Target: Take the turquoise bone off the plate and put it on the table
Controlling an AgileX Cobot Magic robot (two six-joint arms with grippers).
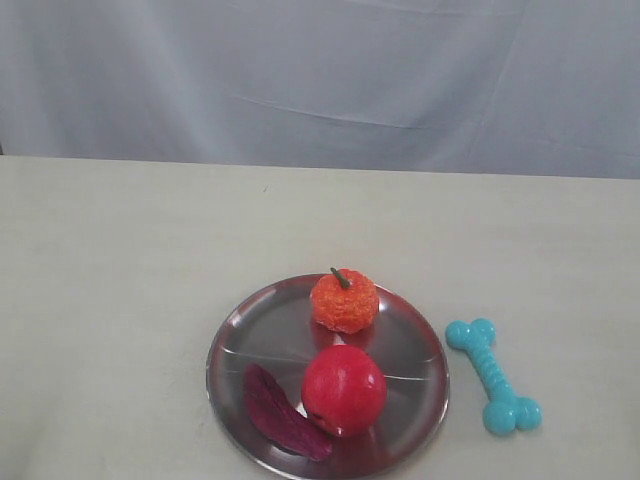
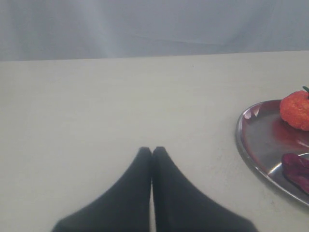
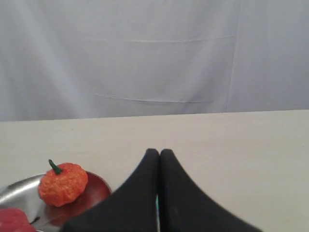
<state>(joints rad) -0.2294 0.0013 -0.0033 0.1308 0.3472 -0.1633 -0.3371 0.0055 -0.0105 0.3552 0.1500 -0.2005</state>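
Observation:
The turquoise bone (image 1: pixel 494 375) lies flat on the beige table (image 1: pixel 120 300), just right of the silver plate (image 1: pixel 228 345) and clear of its rim. Neither gripper shows in the exterior view. In the left wrist view my left gripper (image 2: pixel 152 151) is shut with nothing in it, over bare table left of the plate (image 2: pixel 253 145). In the right wrist view my right gripper (image 3: pixel 159 152) is shut and empty; a thin turquoise sliver shows through the slit between its fingers, low down, so the bone lies ahead of it, beyond the fingertips.
On the plate sit an orange pumpkin-like fruit (image 1: pixel 344 300), a red apple (image 1: pixel 344 390) and a dark purple-red slice (image 1: pixel 283 412). A grey-white cloth backdrop (image 1: pixel 320 80) hangs behind the table's far edge.

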